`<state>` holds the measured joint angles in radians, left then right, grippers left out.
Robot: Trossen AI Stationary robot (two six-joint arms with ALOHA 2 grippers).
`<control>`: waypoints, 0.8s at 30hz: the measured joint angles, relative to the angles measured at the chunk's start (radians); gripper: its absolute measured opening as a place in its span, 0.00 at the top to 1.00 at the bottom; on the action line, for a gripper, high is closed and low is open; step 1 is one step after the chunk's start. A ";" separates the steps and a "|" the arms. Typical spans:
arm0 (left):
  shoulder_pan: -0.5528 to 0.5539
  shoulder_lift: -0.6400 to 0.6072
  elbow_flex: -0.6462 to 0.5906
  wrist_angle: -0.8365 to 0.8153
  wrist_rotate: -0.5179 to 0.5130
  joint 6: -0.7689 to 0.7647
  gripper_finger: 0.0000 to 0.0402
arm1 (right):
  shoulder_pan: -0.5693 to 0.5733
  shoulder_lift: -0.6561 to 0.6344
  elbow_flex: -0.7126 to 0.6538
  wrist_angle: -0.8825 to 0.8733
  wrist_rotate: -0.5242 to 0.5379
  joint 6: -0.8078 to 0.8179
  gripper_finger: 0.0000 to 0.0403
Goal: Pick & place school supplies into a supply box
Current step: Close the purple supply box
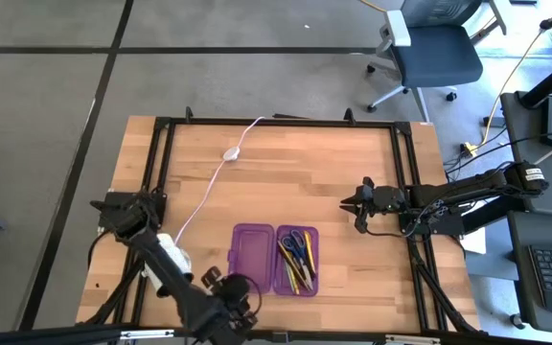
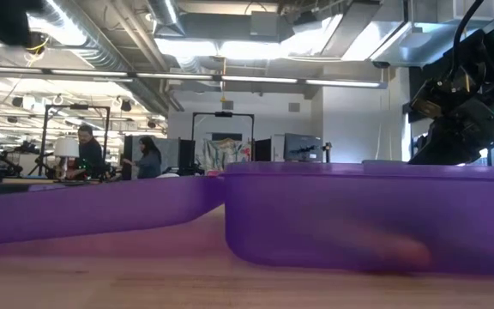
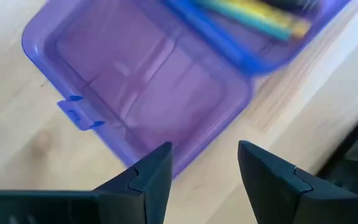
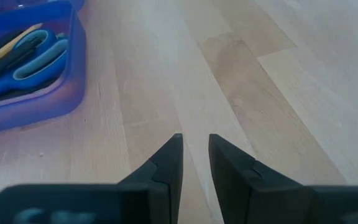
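Near counter's front edge: supply box [image 1: 276, 259] lying open, pens and scissors [image 1: 296, 257] already inside right half; nothing loose left. Left gripper [image 3: 204, 177] open, empty, just over empty half. Right gripper [image 4: 195, 163] narrowly parted, empty, near right edge.

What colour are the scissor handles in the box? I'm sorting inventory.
Blue, on the scissors in the purple supply box; clearest in the right wrist view.

Left gripper [image 3: 204, 165] fingers parted over supply box [image 3: 142, 81] empty half's corner; yellow pencil [image 3: 253, 12] in other half.
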<state>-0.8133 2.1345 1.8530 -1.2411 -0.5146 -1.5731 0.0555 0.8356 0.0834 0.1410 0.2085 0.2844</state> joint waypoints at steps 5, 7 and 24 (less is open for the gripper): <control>-0.061 0.000 0.000 0.054 -0.148 -0.089 0.56 | 0.000 0.000 0.000 0.030 0.000 0.001 0.80; -0.075 0.004 0.000 0.106 -0.210 -0.081 0.56 | 0.000 0.000 0.000 0.056 0.000 0.002 0.80; -0.045 0.013 0.000 -0.071 -0.131 -0.184 0.71 | 0.096 0.000 0.000 0.194 -0.253 0.051 0.80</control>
<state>-0.8585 2.1471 1.8526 -1.3125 -0.6461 -1.7572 0.1519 0.8360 0.0834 0.3352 -0.0448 0.3358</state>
